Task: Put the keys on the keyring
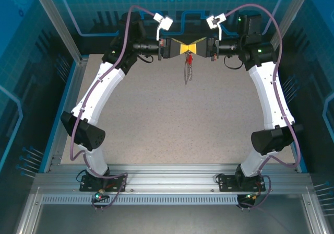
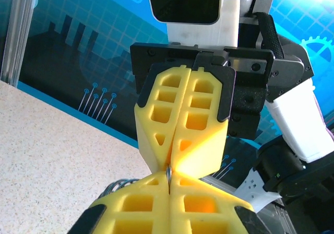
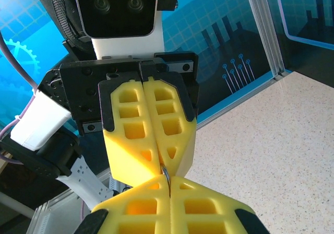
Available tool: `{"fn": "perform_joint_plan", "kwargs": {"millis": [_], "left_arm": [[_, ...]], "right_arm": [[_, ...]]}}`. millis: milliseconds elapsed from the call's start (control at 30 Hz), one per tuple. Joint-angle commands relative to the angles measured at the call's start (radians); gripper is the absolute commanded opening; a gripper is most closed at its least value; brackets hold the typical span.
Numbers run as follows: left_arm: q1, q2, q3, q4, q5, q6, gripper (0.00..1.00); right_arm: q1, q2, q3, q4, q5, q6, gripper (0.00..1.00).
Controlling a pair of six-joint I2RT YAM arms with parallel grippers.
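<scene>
Left end effector and right end effector pinch keyring tip-to-tip

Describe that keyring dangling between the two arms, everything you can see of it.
The keyring shows from above as a thin dark loop hanging over the far middle of the table, too small for detail. The red head of the key sits at its top end. A silver wire ring is pinched edge-on between the shut yellow fingertips of the left tool and right tool, which meet tip to tip and hold it up.
</scene>
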Motion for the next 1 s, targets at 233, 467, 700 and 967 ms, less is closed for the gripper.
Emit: {"fn": "perform_joint_plan", "kwargs": {"millis": [233,467,700,967], "left_arm": [[-0.009,-0.023,-0.031,0.223,-0.039,-0.102,0.0],[-0.009,-0.023,-0.04,0.339,-0.05,-0.19,0.0],[-0.009,-0.023,-0.025,0.348,-0.061,-0.205,0.0],[-0.015,-0.026,-0.023,0.355,-0.064,-0.214,0.0]], "right_arm": [[-0.058,-0.083,-0.096,0.198,0.023,0.156,0.42],[-0.086,-0.182,-0.238,0.284,0.084,0.197,0.44],[-0.068,-0.244,-0.324,0.301,0.098,0.193,0.58],[-0.009,-0.235,-0.316,0.297,0.14,0.178,0.6]]}}
